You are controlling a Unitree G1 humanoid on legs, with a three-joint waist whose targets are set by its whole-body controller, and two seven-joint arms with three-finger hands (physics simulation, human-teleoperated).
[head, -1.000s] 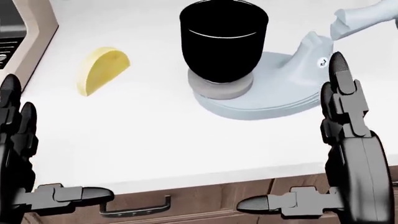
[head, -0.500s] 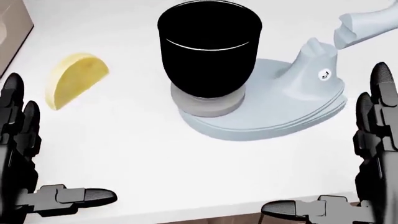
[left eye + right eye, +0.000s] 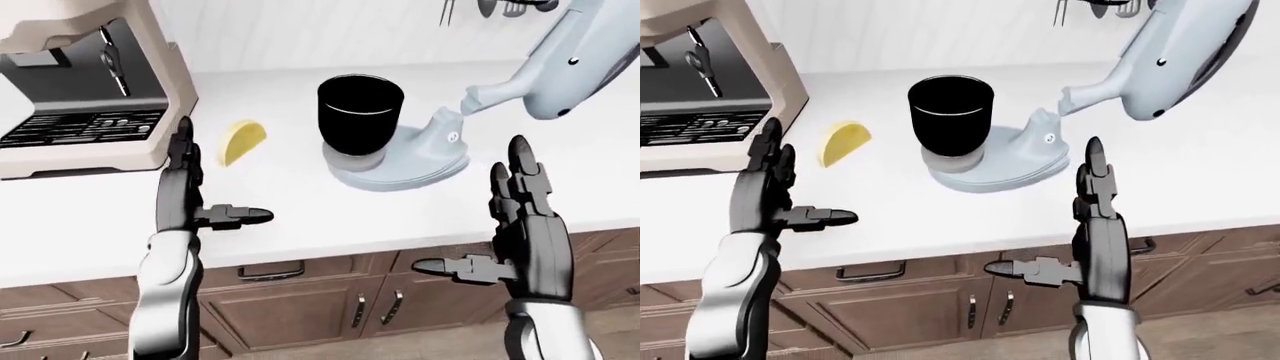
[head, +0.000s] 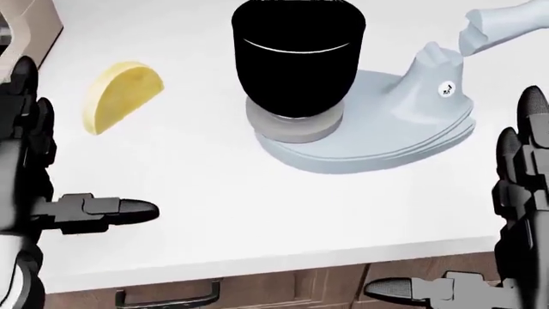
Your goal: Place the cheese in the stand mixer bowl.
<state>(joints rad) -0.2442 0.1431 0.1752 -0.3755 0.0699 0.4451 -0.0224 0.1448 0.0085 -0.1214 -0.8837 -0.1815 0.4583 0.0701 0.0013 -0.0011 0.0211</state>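
A yellow half-round wedge of cheese lies on the white counter, left of the stand mixer. The black mixer bowl stands on the mixer's pale blue base, and the mixer head is tilted up at the right. My left hand is open, fingers upright and thumb pointing right, just below and left of the cheese and apart from it. At the counter's near edge my right hand is open too, below the mixer base, holding nothing.
A beige coffee machine with a dark drip grille stands at the left of the counter, close to the cheese. Brown cabinet doors with metal handles run under the counter. Utensils hang on the wall at the top.
The camera has shifted; the counter's near edge and cabinets show again. My left hand has risen toward the cheese, and my right hand sits lower and further right.
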